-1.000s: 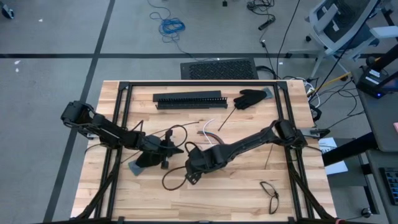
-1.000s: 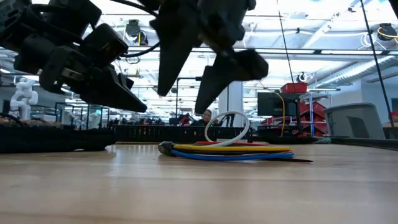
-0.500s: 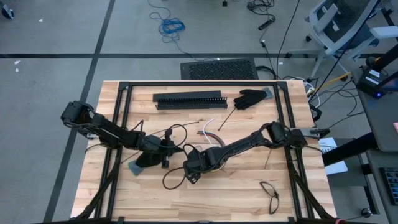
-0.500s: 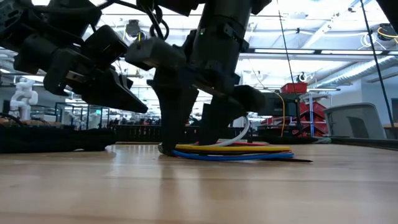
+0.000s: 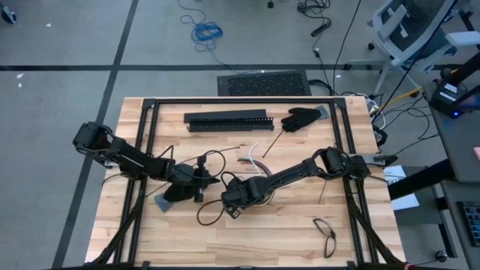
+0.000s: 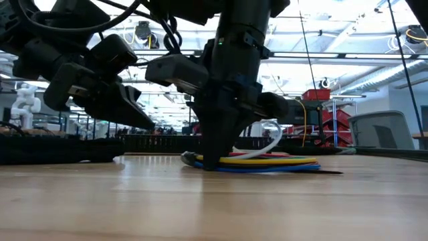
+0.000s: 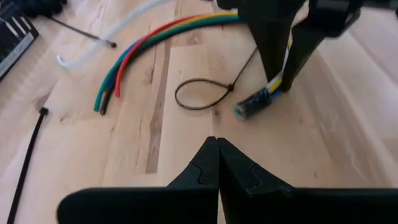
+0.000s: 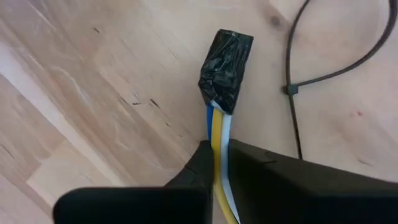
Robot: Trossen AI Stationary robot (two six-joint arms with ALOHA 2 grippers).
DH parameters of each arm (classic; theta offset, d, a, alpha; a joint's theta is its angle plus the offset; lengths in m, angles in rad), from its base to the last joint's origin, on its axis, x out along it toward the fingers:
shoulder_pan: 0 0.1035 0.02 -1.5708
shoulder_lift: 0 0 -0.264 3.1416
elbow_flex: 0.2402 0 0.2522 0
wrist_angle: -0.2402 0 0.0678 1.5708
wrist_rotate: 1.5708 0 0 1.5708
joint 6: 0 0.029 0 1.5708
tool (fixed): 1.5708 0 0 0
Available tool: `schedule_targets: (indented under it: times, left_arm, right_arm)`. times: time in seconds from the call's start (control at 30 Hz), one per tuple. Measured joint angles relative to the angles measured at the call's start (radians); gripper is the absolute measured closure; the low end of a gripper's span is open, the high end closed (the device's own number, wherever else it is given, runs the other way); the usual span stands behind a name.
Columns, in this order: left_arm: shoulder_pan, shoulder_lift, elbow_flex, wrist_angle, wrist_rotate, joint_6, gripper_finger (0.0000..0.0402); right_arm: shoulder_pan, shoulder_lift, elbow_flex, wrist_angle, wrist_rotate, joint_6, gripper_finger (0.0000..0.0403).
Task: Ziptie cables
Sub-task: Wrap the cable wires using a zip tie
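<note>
The cables (image 7: 155,37) are a bundle of blue, yellow, white, red and green wires lying on the wooden table, bound at one end by black tape (image 8: 225,62). My right gripper (image 8: 216,149) stands over that end, pointing down, and is shut on the bundle; it also shows in the low view (image 6: 210,164) and the high view (image 5: 227,202). A black zip tie loop (image 7: 202,96) lies on the table beside the taped end. My left gripper (image 7: 214,149) is shut with nothing in it, above the table to the left of the right gripper (image 5: 206,178). My right gripper pinches the bundle between its two fingers just behind the taped end (image 8: 217,127). The fingers (image 7: 270,56) come from above, pointing down, and lie across the wires. The bundle lies on the table, with the taped end sticking out past the fingers.
A long black slotted bar (image 5: 229,120) and a black glove (image 5: 300,118) lie at the far side. Straight black strips (image 5: 271,141) lie near the cables' free ends. A dark loop (image 5: 325,232) lies near the front right. A black frame (image 5: 150,105) borders the table.
My right gripper has come down from above the table onto the taped end of the bundle and has shut on the wires there. The bundle's end has shifted slightly along the table.
</note>
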Motion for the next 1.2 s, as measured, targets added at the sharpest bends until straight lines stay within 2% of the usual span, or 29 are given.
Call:
schedule_targets:
  times: [0.2,0.37,0.57,0.73,0.87,0.97,1.2]
  left_arm:
    - [0.000,0.000,0.000,0.042,0.005,0.006,0.0401]
    - [0.022,0.004,0.000,0.042,0.018,0.079,0.0401]
    - [0.100,0.029,0.000,0.110,0.140,0.109,0.0401]
    - [0.143,0.106,0.000,0.209,0.183,0.104,0.0401]
    - [0.155,0.201,0.022,0.331,0.336,0.069,0.0401]
    - [0.154,0.291,0.064,0.362,0.417,0.035,0.0401]
    - [0.154,0.409,0.148,0.499,0.482,-0.056,0.0401]
  right_arm:
    - [0.013,-0.079,-0.012,0.002,0.020,0.107,0.0387]
    - [0.034,-0.154,-0.007,-0.035,0.065,0.184,0.0389]
    - [0.074,-0.144,-0.009,-0.031,0.083,0.274,0.0390]
    - [0.082,-0.139,-0.009,-0.030,0.090,0.302,0.0390]
    - [0.082,-0.140,-0.008,-0.037,0.135,0.325,0.0390]
    - [0.081,-0.140,-0.008,-0.034,0.150,0.312,0.0390]
    - [0.079,-0.145,-0.007,-0.044,0.158,0.275,0.0390]
